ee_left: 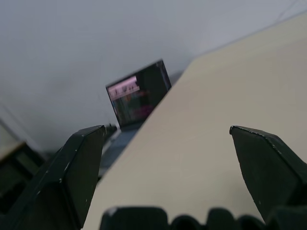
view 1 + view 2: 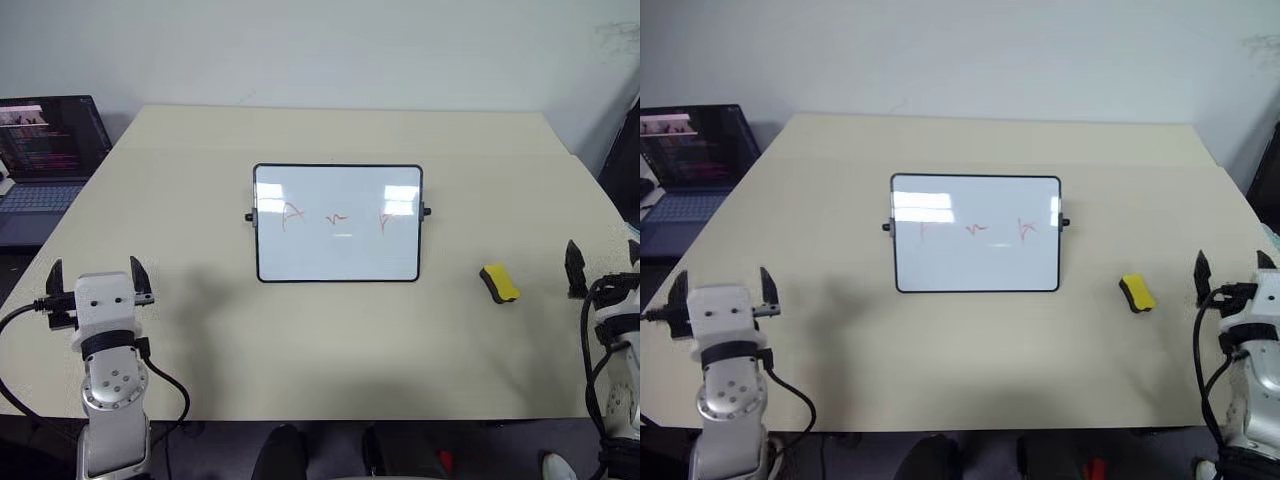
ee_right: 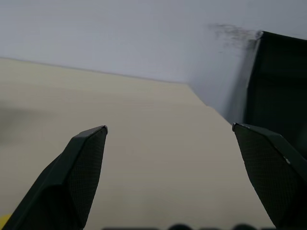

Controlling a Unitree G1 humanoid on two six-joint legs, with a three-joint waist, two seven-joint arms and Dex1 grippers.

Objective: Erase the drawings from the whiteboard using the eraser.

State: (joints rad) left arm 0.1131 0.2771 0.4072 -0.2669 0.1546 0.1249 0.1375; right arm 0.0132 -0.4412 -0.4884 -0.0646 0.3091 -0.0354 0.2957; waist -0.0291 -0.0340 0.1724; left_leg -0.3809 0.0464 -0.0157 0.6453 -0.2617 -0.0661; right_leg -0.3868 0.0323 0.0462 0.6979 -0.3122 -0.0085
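On the left, left gripper [image 2: 97, 277]: fingers spread wide, nothing between them; it hovers over the near left corner of the table [image 2: 330, 360], well apart from every task item.
Beyond the left table edge, laptop [image 2: 45, 150]: lid up, screen lit, off the work surface; not part of the job.
Centre, whiteboard [image 2: 337, 240]: stands propped at a tilt on its side knobs, glossy face toward the robot. Judged light and stiff, so likely to slide or tip back under a hard wipe.
Board face, drawings [image 2: 338, 217]: three faint red marks in a row, all intact.
Right of the board, eraser [image 2: 499, 283]: lies flat on the table, well apart from the board and near the right gripper. Judged light and firm, yellow body over a black pad. Best taken across the narrow yellow sides, pad facing away.
Far right, right gripper [image 2: 1233, 268]: fingers spread fully, empty.
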